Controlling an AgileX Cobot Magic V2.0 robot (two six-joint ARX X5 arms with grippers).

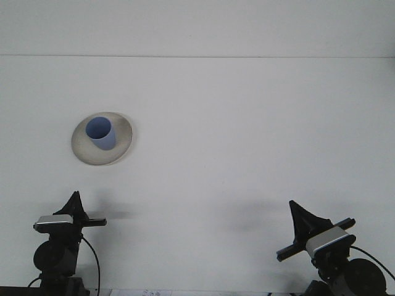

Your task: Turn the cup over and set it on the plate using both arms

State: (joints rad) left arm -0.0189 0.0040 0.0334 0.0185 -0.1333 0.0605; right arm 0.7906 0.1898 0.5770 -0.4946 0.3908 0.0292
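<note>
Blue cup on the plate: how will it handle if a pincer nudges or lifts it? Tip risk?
The blue cup stands mouth-up on the plate, with a wider top than base, so a high nudge could probably tip it. It looks like thin plastic: likely light and rigid. On its side it would probably roll in an arc.
</note>
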